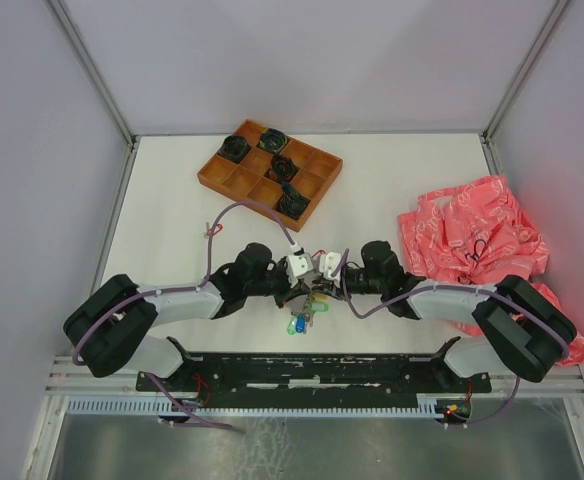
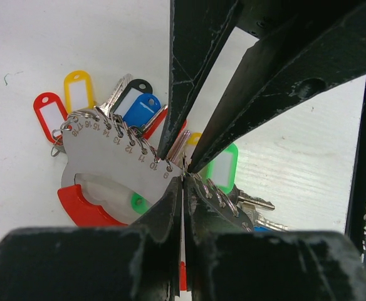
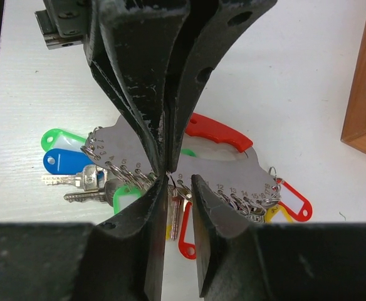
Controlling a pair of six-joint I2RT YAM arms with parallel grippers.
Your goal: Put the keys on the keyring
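White worktop (image 1: pixel 172 210), pale walls (image 1: pixel 302 60); one keyring (image 2: pixel 108 164), one wooden tray (image 1: pixel 320 166); left pincer (image 2: pixel 183 184) clamps the keyring, right pincer (image 3: pixel 178 184) narrowly agape.

Numbers 1 to 18 edge the keyring (image 2: pixel 111 157).

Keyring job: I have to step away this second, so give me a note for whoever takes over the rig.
Left hand: shut on the grey plate of the keyring, which sits between the two arms.
Right hand: fingers narrowly apart at the plate's edge. Whether they pinch anything is unclear.
Done: keys with red, yellow, blue and green tags hang along the plate's numbered edge.
Left: probably one more at the right hand's tips. One loose key with a red tag lies on the table at left.
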